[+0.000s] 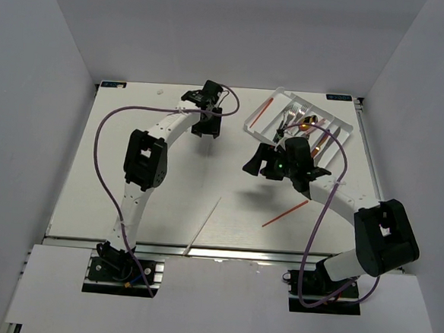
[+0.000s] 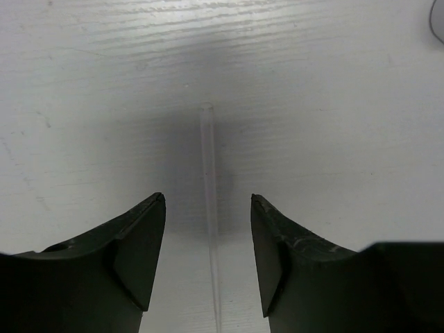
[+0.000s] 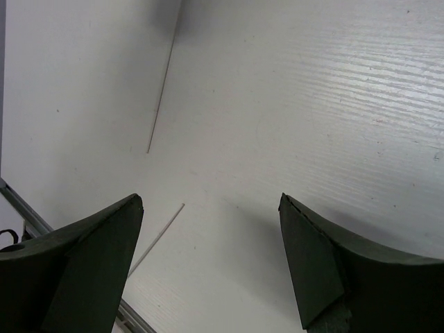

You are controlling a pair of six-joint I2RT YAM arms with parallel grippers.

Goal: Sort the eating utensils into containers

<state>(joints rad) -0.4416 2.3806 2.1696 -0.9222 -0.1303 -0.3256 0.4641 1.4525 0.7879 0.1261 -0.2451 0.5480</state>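
Table (image 1: 229, 175): L hand (image 2: 207, 197), R hand (image 3: 211, 197) agape

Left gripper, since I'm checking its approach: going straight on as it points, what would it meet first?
Probably the pale chopstick on the table, which lies centred under the open left gripper; depth is unclear.
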